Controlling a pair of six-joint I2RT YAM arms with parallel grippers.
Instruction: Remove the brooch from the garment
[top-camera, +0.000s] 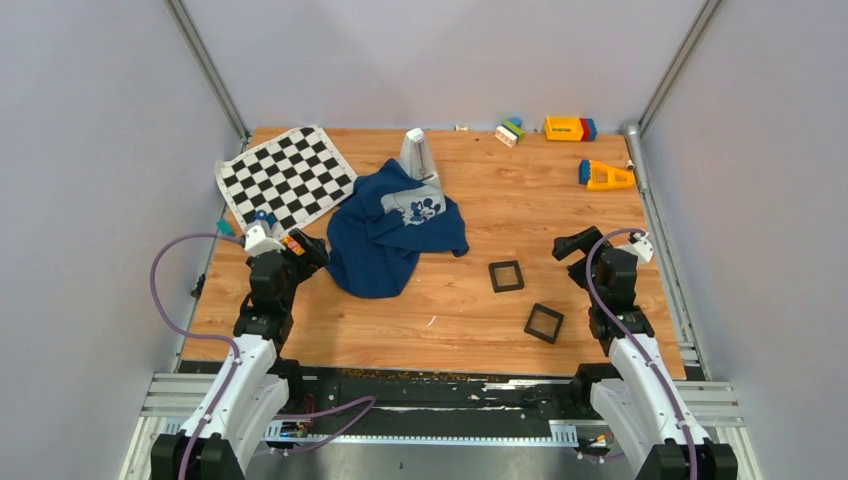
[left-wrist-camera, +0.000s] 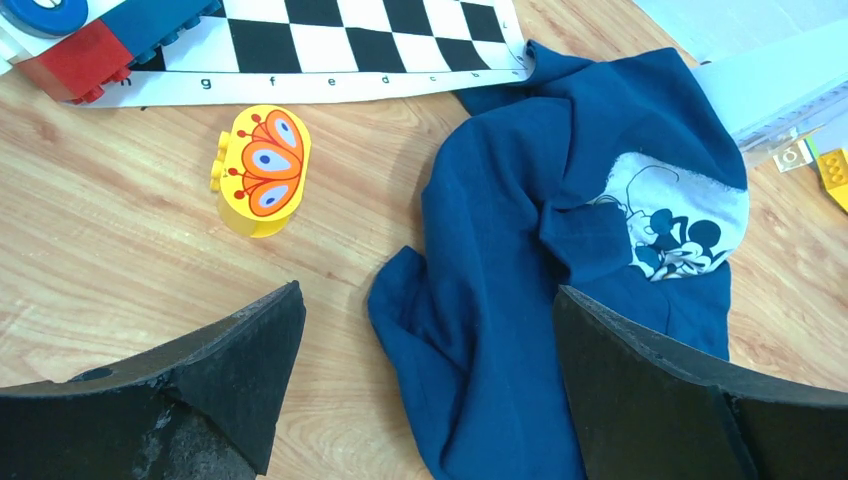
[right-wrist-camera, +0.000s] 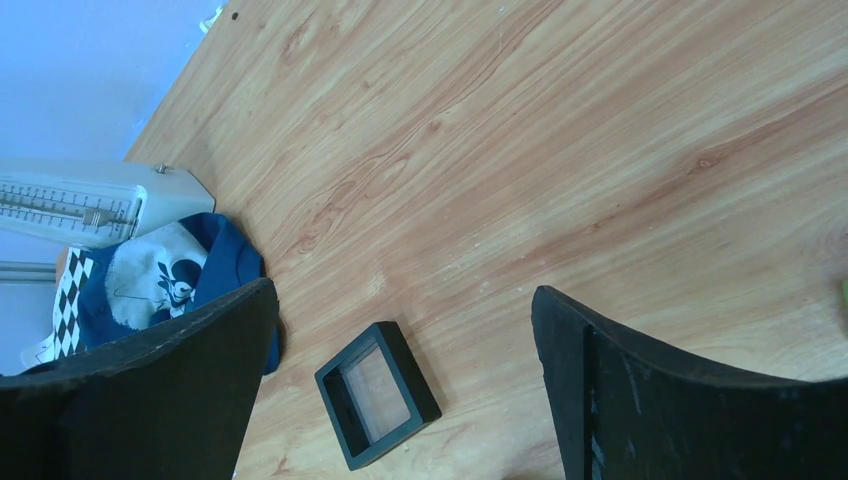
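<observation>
Two arms waiting, nothing held. Far left lies the chequered cloth (top-camera: 285, 178), not my concern. My left gripper (left-wrist-camera: 428, 295) hovers over the near-left edge of the garment (left-wrist-camera: 500, 300), jaws spread wide. A yellow butterfly block (left-wrist-camera: 262, 170) sits just left of the cloth. The garment lies crumpled mid-table, its Mickey print patch (left-wrist-camera: 670, 225) facing up on the right side. I can't find the brooch in any view; it is either too small to see or buried in a fold, I cannot tell which. Right of the shirt, the black square frames (top-camera: 506, 276) lie on bare wood. My right gripper (right-wrist-camera: 405, 290) hangs beyond them, jaws equally wide, well apart from the cloth.

Judgement: find the brooch first. Then hold the fabric flat close beside it with one gripper, pinch only the brooch with the other, and draw it off without dragging the cloth.
</observation>
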